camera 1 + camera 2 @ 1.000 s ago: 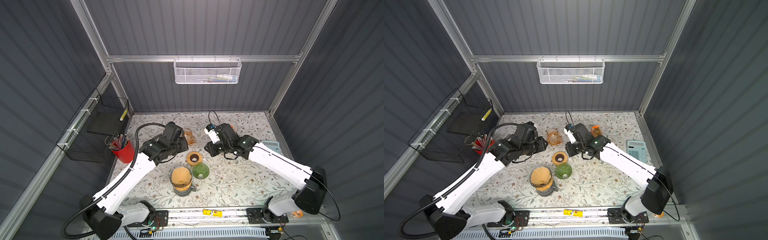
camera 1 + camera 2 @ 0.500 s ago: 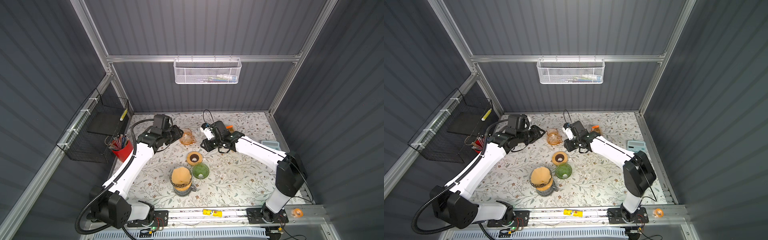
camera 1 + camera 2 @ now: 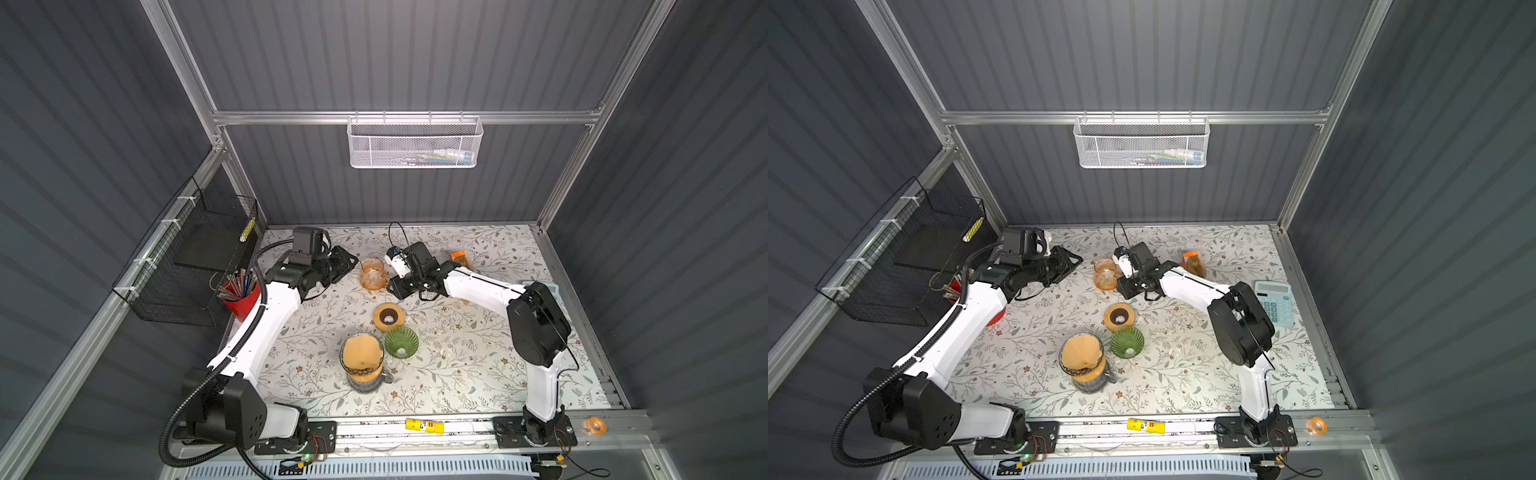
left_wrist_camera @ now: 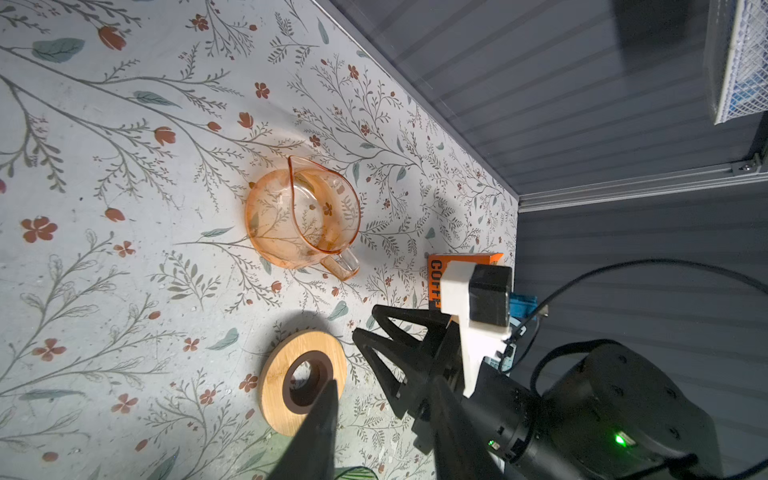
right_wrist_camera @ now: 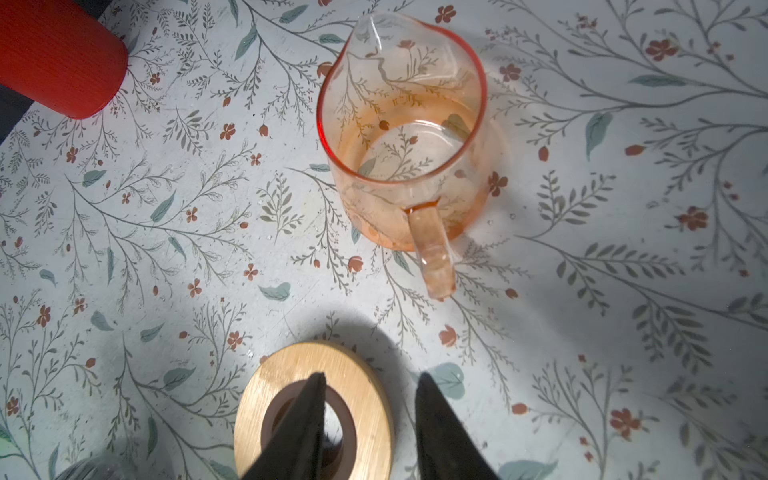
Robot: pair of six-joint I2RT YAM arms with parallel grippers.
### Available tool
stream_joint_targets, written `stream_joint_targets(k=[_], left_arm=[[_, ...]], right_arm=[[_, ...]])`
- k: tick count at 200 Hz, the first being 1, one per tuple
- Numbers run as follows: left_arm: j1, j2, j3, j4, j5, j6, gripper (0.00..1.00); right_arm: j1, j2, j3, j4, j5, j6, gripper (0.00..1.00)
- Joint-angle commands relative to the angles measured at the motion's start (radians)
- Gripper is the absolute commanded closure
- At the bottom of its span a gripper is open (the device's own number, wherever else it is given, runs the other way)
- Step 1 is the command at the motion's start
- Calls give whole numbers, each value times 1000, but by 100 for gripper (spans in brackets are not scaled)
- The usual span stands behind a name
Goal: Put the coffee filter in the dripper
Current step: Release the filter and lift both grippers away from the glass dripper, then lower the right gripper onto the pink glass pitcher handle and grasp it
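Filter: brown paper coffee filter (image 3: 360, 352) sits in the dripper (image 3: 362, 370), cone mouth up, filling the rim. It is front-centre on the desk (image 3: 478, 365).
Under dripper: looks like a glass mug w/ a side handle, hard to be sure from above.
Green dripper: 2nd, green glass dripper (image 3: 401, 341) just beside the filter on its right-rear side. Can't tell if the two touch.
Wood ring: flat bamboo ring (image 3: 388, 316) w/ a dark centre hole, just behind the green dripper.
Pitcher: orange-tinted glass pitcher (image 3: 372, 273), upright, at rear-centre between the two hands. Its handle points toward the wood ring.
L hand: L hand (image 3: 1071, 257) has fingers spread and grasps nothing. It sits left of the pitcher, apart from it, aimed its way.
R hand: R hand (image 5: 371, 378) has fingers parted w/ a plain gap and is released. It is just right of the pitcher and behind the wood ring, apart from the pitcher handle.
Both hands: well apart from the filter, which sits alone in the dripper.
Rear right: coffee bag (image 3: 460, 261) stands behind the R arm.
Left edge: red cup (image 3: 245, 299) w/ pens.
Right edge: pale blue calculator (image 3: 1276, 302).
Front rail: yellow tube (image 3: 424, 425) and orange tape roll (image 3: 595, 425).
Back wall: white mesh basket (image 3: 413, 143) hangs on the bar.
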Motion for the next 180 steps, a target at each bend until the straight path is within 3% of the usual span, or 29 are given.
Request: stream_joint_targets(k=[1,180], left_arm=[[13,-4,-15,-6,28,16,62],[45,32,-13,-3,74,14,62]], right_arm=[[-5,40,48,27,13,-28,61],[-11,190,224,-45,91,-117,62]])
